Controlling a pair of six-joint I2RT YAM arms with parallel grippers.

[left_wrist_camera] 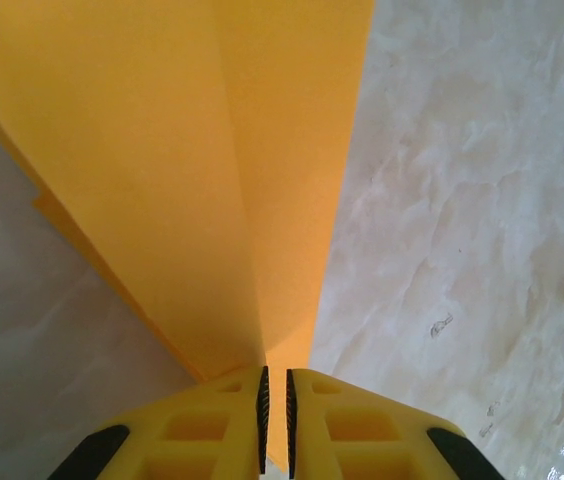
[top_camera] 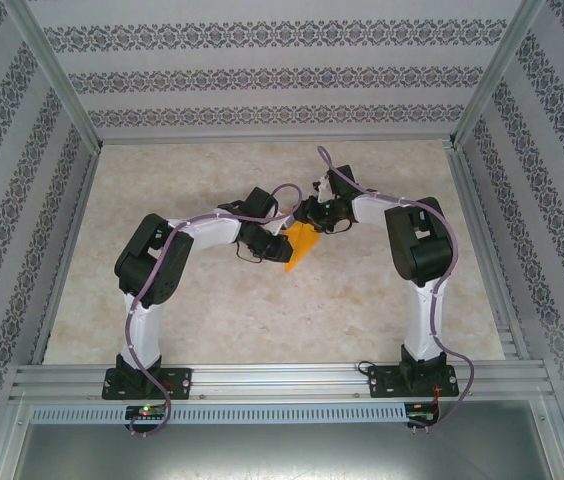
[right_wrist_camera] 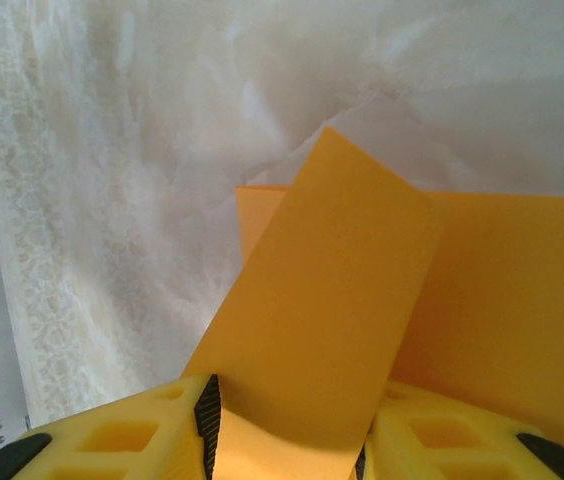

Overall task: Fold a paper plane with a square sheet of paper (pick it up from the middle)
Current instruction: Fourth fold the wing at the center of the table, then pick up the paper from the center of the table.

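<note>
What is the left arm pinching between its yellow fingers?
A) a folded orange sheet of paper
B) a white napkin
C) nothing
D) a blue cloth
A: folded orange paper runs into the narrow gap between the left fingers.

- Here's the table (top_camera: 262, 300): pale beige, marbled, a metal rail (top_camera: 282, 378) running along its near edge.
- Mid-table, the folded orange paper (top_camera: 300, 246), touching the surface or lifted, can't tell.

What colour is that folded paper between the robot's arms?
The paper is plain bright orange, with no markings; the left wrist view shows it best.
</note>
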